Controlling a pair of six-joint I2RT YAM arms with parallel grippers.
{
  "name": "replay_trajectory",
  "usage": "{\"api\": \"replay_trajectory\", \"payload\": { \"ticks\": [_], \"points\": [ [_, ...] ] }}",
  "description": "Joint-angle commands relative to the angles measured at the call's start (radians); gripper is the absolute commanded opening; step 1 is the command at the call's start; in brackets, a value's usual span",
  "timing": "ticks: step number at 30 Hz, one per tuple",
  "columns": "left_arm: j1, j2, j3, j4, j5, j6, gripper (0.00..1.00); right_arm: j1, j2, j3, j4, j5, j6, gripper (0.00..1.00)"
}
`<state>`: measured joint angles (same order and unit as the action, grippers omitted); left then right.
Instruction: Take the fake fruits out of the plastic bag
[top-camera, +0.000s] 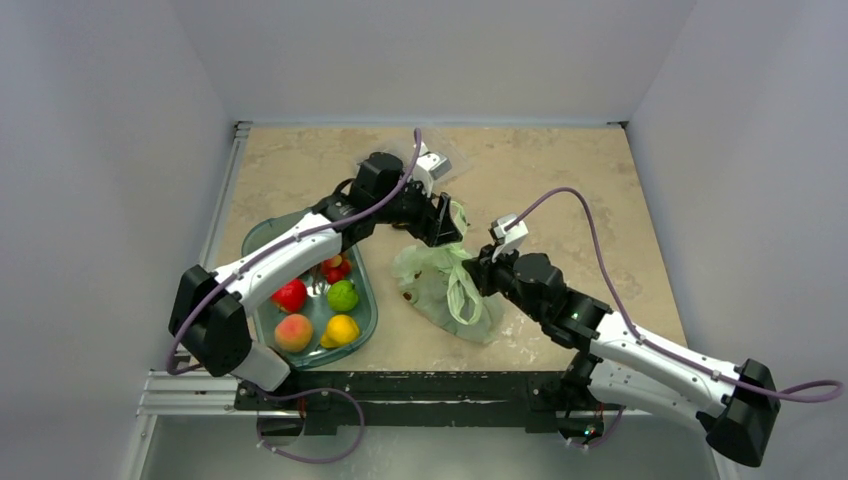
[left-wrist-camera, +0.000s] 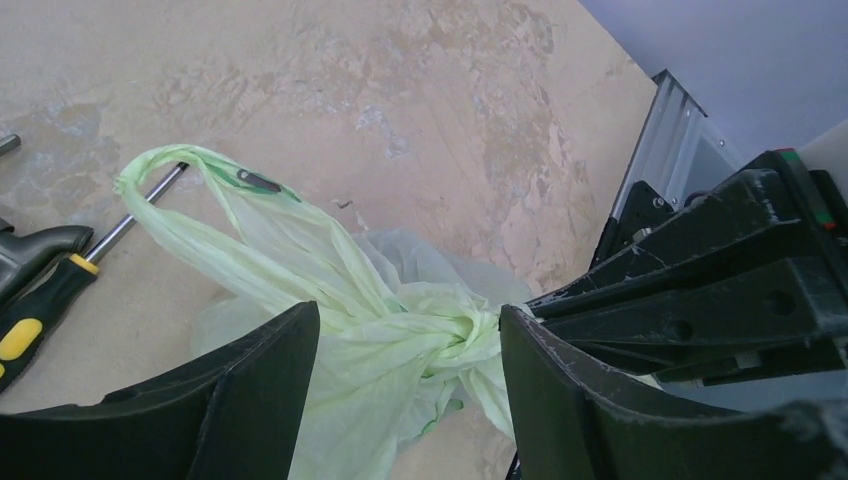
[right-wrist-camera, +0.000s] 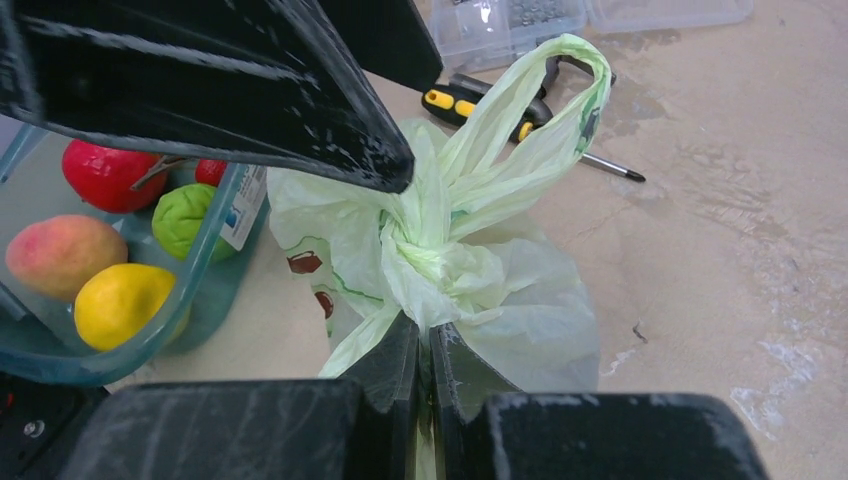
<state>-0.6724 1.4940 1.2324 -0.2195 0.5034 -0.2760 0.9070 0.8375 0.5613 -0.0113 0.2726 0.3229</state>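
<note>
The pale green plastic bag (top-camera: 440, 295) lies mid-table, its handles tied in a knot (right-wrist-camera: 420, 250). My right gripper (right-wrist-camera: 430, 335) is shut on bag plastic just below the knot; it also shows in the top view (top-camera: 476, 272). My left gripper (left-wrist-camera: 408, 320) is open, its jaws on either side of the knot (left-wrist-camera: 462, 335) without pinching it; in the top view it (top-camera: 448, 232) hangs over the bag's far end. One handle loop (left-wrist-camera: 200, 190) sticks up free. No fake fruits are inside the bag; only red prints (right-wrist-camera: 303, 262) show on the plastic.
A teal-tinted tray (top-camera: 370, 300) left of the bag holds red, green, peach and yellow fruits. A black-and-yellow screwdriver (right-wrist-camera: 480, 105) lies behind the bag. A clear plastic box (top-camera: 440, 160) stands at the back. The two grippers are very close together.
</note>
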Motion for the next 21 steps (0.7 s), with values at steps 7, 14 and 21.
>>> {"api": "replay_trajectory", "payload": {
  "ticks": [7, 14, 21],
  "points": [
    [-0.003, 0.056, 0.076, -0.094, 0.085, 0.058, 0.67, 0.000, -0.086, 0.023, 0.015, 0.080, -0.013, 0.00],
    [-0.003, 0.100, 0.085, -0.082, 0.137, 0.025, 0.63, 0.000, -0.148, -0.007, 0.025, 0.068, -0.009, 0.00],
    [-0.003, 0.107, 0.083, -0.077, 0.120, 0.015, 0.02, 0.000, -0.086, 0.028, -0.018, 0.081, -0.026, 0.07]
  ]
}}
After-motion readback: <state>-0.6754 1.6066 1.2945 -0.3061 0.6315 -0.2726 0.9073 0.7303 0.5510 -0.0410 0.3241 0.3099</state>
